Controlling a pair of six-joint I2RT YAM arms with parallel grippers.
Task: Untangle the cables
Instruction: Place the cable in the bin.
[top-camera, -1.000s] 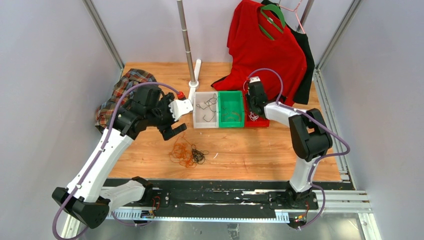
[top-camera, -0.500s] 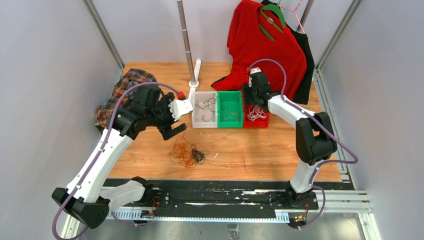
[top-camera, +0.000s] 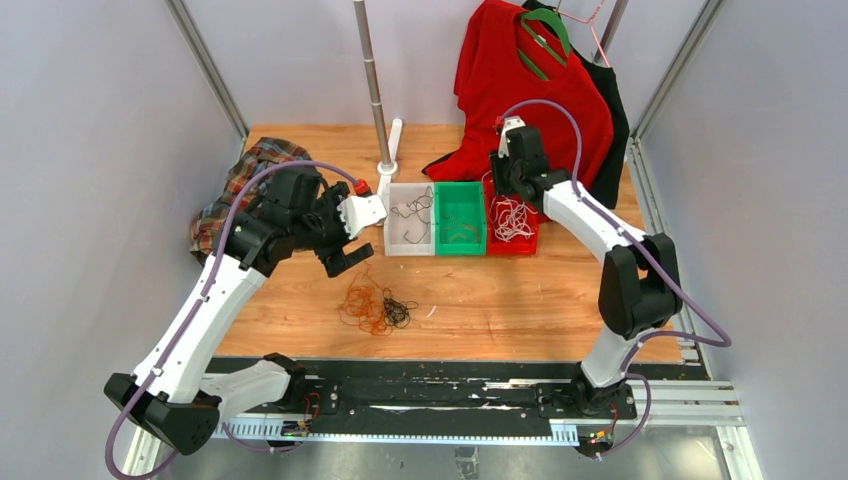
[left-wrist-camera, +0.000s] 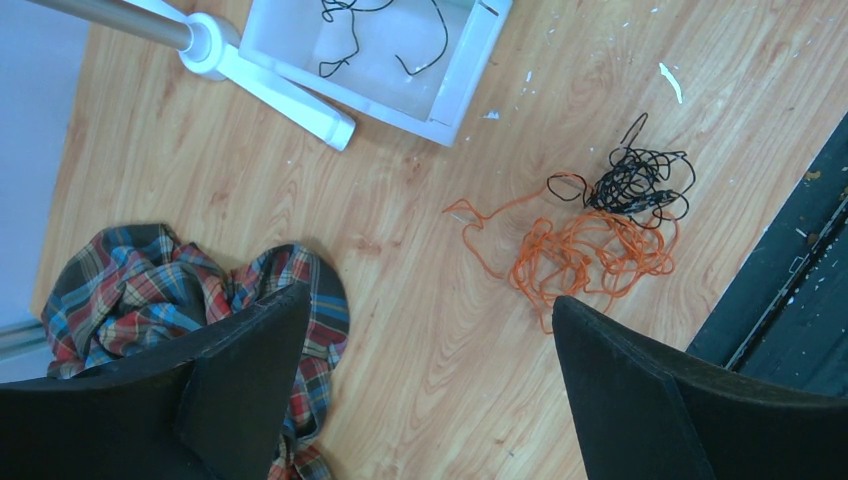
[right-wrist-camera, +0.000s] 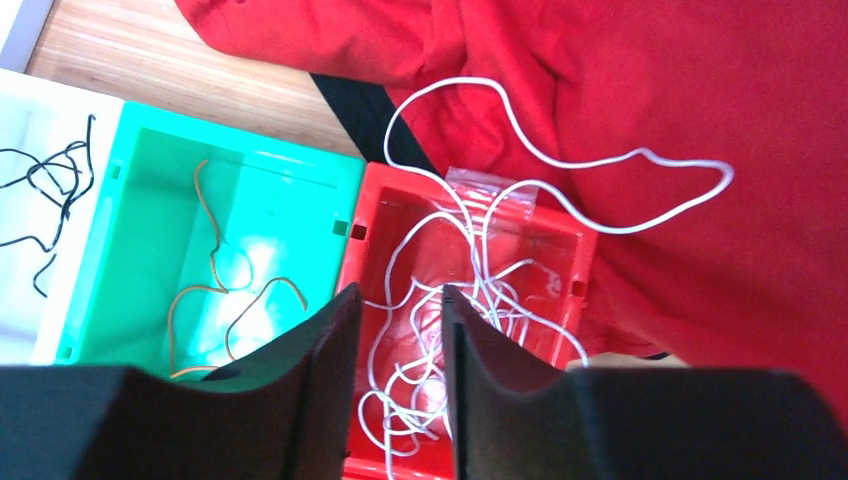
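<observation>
- The right gripper (right-wrist-camera: 400, 300) hangs just above a small red plastic bin (top-camera: 512, 249). Its two dark fingers stand a narrow gap apart and pinch nothing.
- A thin white cable (right-wrist-camera: 480, 290) lies heaped inside the red plastic bin. One long loop spills over the bin's far rim onto a red cloth shirt (right-wrist-camera: 650, 100) behind it.
- Touching the red bin, on its side toward the left arm, sits a green plastic bin (right-wrist-camera: 140, 250) with an orange-brown wire (right-wrist-camera: 215, 265) inside. Next along that way, a white plastic bin (left-wrist-camera: 475, 75) holds a thin black wire (right-wrist-camera: 55, 165).
- Well apart from the red bin, nearer the arm bases and toward the left arm, a clump of orange cable (left-wrist-camera: 590, 250) and curly black cable (left-wrist-camera: 635, 185) lies on the wooden table (left-wrist-camera: 430, 380).
- The left gripper (left-wrist-camera: 430, 300) hovers above the table, further from the red bin than that clump. Its jaws are spread wide and empty.
- Likely step: the white cable looks sorted apart from its stray loop, and the orange-and-black clump is not yet separated.
- The next move probably calls for tucking the loop into the red bin. After that, one claw could pin one colour of the clump while the other draws the second colour free.
- It is hard to tell whether the orange and black strands are knotted or merely overlapping.
- The right fingers hide part of the white heap.
- A clear scrap at the red bin's far rim cannot be identified.
</observation>
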